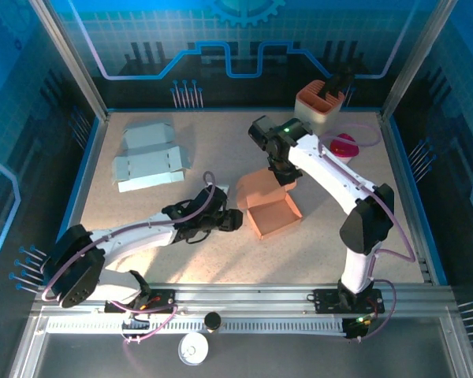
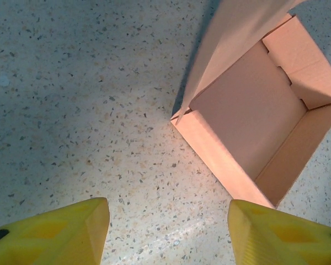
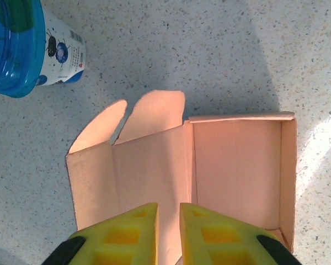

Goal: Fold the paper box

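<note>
Paper box sat mid-table, walls up, lid flap raised at far-left side; right gripper over flap, jaws a sliver apart — grip unclear, likely placed to swing it shut; left gripper open, empty, near-left of box — probably to brace.

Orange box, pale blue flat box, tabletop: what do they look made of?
Orange box: thin paperboard, it seems; matte, with crisp creases and die-cut tabs. Pale blue flat box: likely the same kind of stock, lying unfolded; too small to be sure. Tabletop: speckled stone-look surface with a slight sheen where light falls; could be laminate or composite.
</note>
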You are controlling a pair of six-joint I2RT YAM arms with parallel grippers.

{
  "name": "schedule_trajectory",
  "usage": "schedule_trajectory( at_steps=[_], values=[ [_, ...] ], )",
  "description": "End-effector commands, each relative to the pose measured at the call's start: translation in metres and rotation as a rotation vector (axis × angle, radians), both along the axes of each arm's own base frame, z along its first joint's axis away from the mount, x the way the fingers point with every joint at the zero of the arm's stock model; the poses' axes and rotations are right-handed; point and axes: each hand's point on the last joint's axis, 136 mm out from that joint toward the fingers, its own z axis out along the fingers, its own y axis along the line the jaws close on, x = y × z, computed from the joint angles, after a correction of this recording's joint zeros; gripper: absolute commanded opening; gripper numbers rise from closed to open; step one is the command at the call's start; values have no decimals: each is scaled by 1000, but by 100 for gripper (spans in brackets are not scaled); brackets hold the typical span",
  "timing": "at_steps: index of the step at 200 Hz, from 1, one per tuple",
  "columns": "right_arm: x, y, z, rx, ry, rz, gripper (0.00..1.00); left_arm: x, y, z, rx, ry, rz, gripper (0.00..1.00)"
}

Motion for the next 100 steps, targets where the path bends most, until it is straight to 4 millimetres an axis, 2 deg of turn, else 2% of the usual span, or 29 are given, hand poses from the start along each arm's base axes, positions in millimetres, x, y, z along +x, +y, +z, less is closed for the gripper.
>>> schedule_trajectory(
  at_steps=[1,19,41,77,87,100],
  values=[
    [-2,-6,19,-16,-75,32,17,8,-8,11,4,-43,-31,60],
    [0,-8,31,-35,-140,72,17,10,-8,14,8,-57,-32,62],
    [14,-6,49,-45,-275,179,17,11,-8,17,13,-66,-36,65],
    [38,2,76,-93,-526,485,19,11,-9,26,16,-79,-48,67],
    [45,3,88,-135,-616,624,21,11,-7,29,22,-88,-51,67],
    [50,10,106,-184,-778,864,37,11,-5,32,32,-96,-61,68]
  ],
)
